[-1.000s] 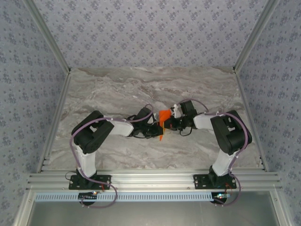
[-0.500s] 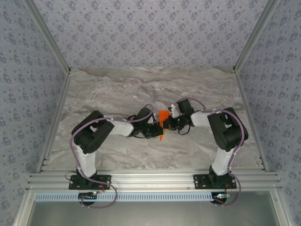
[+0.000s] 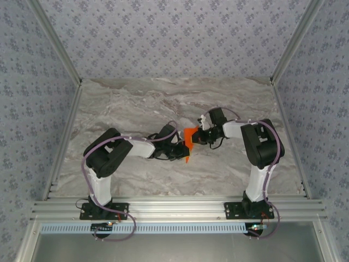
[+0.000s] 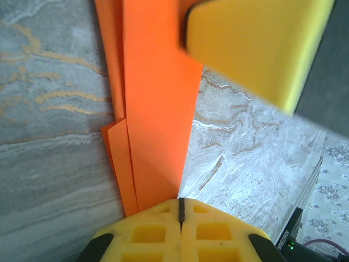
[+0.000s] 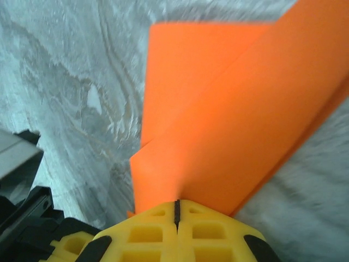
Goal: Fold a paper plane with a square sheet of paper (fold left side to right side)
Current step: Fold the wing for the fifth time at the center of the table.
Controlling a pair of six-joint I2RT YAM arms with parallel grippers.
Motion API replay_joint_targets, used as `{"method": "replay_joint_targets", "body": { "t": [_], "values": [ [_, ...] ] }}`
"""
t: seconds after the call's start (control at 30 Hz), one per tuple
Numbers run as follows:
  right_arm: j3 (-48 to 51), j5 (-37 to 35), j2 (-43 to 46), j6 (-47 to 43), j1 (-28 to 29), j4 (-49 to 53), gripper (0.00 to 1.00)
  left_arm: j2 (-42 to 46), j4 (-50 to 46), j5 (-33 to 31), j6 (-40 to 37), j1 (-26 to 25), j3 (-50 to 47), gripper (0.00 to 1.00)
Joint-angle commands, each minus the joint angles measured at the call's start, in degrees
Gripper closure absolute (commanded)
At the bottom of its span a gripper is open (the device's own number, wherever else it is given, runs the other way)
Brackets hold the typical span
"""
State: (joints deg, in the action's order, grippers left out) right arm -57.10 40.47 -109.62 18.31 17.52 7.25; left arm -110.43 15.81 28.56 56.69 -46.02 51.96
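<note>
Since a second ago the right arm has drawn its elbow in, and the right gripper has slid a little farther up along the orange paper; the left arm has kept its pose. Nearest, both bases sit bolted to the aluminium rail. At mid-table the left gripper presses the paper down from the left, fingers pressed together on its layered folds in the left wrist view. A blurred yellow finger of the other gripper blocks that view's upper right. The right gripper likewise presses on the paper in its own wrist view, where the creased sheet lies on the marble table. Beyond stands a flower-patterned wall.
</note>
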Motion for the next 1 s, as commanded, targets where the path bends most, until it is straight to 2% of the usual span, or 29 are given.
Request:
{"method": "replay_joint_targets", "body": {
  "t": [0.0,0.97],
  "values": [
    [-2.7,-5.9,-2.5,-3.1,-2.4,1.2,1.0,-5.1,-10.7,-0.9,0.2,-1.1,-3.0,1.0],
    [-19.3,-6.4,-12.5,-5.9,-10.3,9.1,1.0,-4.7,-9.5,-0.6,0.4,-1.2,-3.5,1.0]
  ]
}}
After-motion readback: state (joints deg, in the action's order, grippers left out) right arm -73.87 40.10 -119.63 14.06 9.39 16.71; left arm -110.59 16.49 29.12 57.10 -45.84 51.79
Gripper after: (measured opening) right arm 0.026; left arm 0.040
